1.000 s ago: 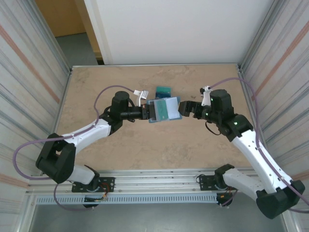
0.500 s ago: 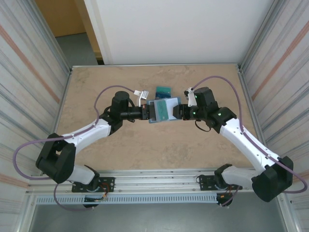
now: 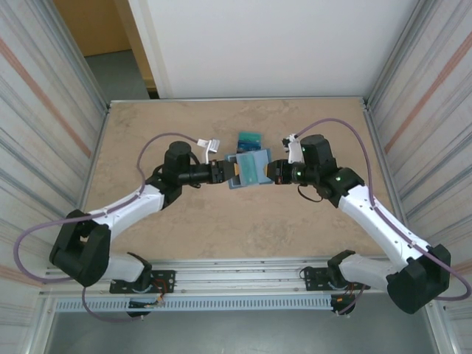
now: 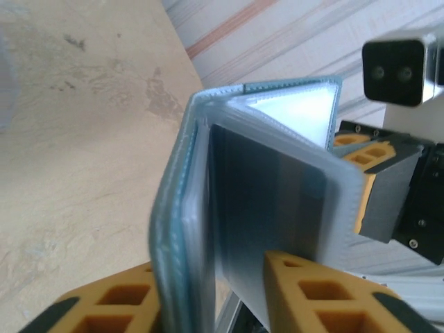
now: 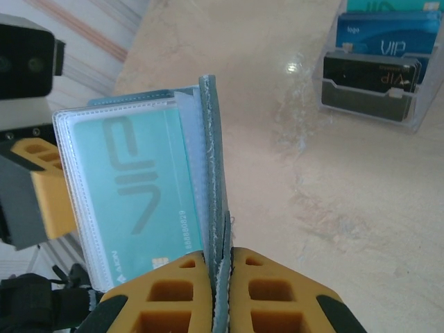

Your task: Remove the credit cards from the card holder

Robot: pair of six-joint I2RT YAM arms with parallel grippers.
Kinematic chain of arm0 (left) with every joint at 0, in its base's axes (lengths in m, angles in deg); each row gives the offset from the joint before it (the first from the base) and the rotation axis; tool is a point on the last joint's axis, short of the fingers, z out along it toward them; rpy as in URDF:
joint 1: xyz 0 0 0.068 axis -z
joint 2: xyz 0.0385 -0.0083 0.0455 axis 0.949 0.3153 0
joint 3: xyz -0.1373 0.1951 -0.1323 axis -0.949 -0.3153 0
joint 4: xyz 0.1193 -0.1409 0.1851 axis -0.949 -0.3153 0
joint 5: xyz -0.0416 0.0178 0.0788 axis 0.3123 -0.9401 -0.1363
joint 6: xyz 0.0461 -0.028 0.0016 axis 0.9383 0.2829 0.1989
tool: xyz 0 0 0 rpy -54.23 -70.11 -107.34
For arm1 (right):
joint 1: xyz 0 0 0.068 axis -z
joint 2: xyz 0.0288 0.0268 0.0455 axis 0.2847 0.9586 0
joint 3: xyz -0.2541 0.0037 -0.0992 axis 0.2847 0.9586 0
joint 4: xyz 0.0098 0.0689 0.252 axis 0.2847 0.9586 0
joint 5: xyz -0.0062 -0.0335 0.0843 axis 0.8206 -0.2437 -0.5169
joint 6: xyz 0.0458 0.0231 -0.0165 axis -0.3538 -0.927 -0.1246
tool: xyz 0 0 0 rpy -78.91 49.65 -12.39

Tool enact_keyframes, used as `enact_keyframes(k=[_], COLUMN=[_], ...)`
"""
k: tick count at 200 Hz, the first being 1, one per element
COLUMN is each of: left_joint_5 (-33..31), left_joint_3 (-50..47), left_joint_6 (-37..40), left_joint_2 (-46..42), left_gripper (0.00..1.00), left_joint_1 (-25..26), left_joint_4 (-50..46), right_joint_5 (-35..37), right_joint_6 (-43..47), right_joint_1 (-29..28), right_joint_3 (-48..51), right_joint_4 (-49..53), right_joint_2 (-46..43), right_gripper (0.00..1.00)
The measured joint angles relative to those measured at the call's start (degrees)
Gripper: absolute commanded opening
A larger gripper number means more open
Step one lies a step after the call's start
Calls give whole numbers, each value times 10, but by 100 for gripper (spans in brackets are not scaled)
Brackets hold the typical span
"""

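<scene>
The slate-blue card holder hangs half open above the table's middle, between my two grippers. My right gripper is shut on the edge of its cover, fingers pressed together on the fabric. A teal credit card sits in a clear sleeve inside the holder. My left gripper is at the opposite edge with its jaws parted. In the left wrist view the cover and a sleeve leaf stand loosely between the left gripper's fingers.
A small clear tray holding blue and dark cards stands on the table just behind the holder. Metal-ribbed walls close in the table on both sides.
My right gripper came in from the right and shut on the holder's edge. My left gripper's jaws parted and the left arm drew back slightly to the left.
</scene>
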Motion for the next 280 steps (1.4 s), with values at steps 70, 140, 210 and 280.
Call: enact_keyframes(k=[70,140,210,280], left_joint_5=[-209,-289,-389,-508], left_joint_3=[-60,-59,-34,-5], left_joint_6=[15,49,119,172], left_joint_2=[-165,-162,-96,83], left_gripper=[65,99,99,99], left_joint_1=[-30,-21,59,145], left_joint_4=[-180,-270,-311,-311], right_joint_5=[42,43,45,62], right_joint_6=[-60,-121,-130,-130], right_joint_1=[-66,-120,-75,-73], right_joint_3=[18,14,13,14], right_joint_4=[-29,-66,-54,-53], right_joint_2=[61,207,233,276], right_gripper=[0,0,0,7])
